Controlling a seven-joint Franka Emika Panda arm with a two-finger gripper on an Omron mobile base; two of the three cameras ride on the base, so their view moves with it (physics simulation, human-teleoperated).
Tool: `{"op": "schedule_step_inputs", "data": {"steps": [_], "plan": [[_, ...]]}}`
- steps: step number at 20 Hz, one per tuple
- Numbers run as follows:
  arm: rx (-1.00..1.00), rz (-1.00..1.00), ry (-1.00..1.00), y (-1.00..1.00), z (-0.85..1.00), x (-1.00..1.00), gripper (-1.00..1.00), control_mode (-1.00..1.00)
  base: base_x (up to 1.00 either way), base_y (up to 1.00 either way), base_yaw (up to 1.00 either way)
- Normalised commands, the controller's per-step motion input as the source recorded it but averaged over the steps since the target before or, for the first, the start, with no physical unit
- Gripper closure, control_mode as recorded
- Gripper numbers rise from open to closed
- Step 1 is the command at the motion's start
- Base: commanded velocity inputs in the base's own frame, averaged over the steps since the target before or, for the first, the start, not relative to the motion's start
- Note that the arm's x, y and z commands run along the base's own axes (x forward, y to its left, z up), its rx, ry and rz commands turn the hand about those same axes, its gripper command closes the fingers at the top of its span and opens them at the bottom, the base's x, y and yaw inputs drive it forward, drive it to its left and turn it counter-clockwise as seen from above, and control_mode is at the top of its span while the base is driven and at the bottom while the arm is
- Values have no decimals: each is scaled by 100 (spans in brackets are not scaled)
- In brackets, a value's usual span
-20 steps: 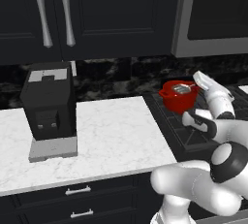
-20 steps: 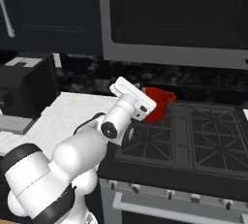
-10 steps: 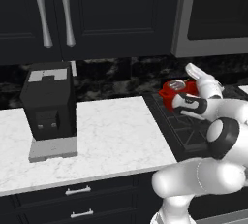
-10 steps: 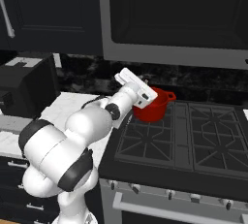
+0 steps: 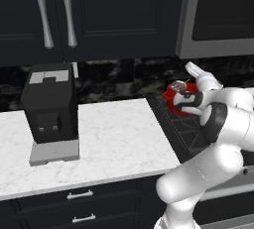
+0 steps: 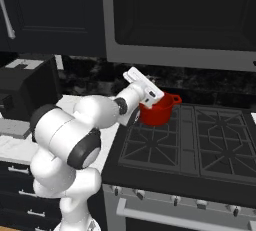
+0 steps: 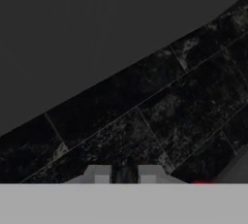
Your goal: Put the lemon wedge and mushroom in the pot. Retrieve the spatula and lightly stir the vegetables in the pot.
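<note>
End effector (image 7: 125,174) closed, fingers nearly together with only a thin dark gap between them; cannot tell if anything thin sits in that gap. Hand view points at the dark tiled backsplash (image 7: 160,106), tilted, with a sliver of red at the bottom right edge, probably the pot rim.

Pot (image 6: 159,111) sits on the rear left burner of the stove (image 6: 200,150), near the tabletop (image 5: 114,134) edge. In the left base view the pot (image 5: 174,100) is partly hidden behind the wrist, and the hand is raised at or just above the rim. Lemon wedge and mushroom not made out from here; the spatula's slotted metal head shows over the pot; the pot's inside is too blocked to say what it holds.

Coffee machine (image 5: 49,109) stands on the tabletop well apart from the pot, to the left.

Risks, judged from this pose:
- hand is right against the pot, so a sideways swing could knock or drag it across the grate, since it is light and small
- camera looks at the wall, not down into the pot, so any descent is poorly aimed and may hit the rim or a handle
- if a spatula is pinched, the thin handle could slip or twist in closed fingers
- elbow is bulky and close to the stove front; a big reorientation might clip it
</note>
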Motion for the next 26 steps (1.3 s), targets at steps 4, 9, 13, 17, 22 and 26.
{"op": "schedule_step_inputs", "data": {"steps": [4,9,13,17,22,26], "plan": [[0,0,0,-22,-32,34,100,-100,0,0,0],[-3,0,0,-20,-29,34,100,-100,0,0,0],[-5,-2,0,-15,-34,29,100,-100,0,0,0],[-5,-1,0,-6,-37,22,100,-100,0,0,0],[-4,0,0,0,-25,32,100,-100,0,0,0],[-4,0,0,0,-18,34,100,-100,0,0,0]]}}
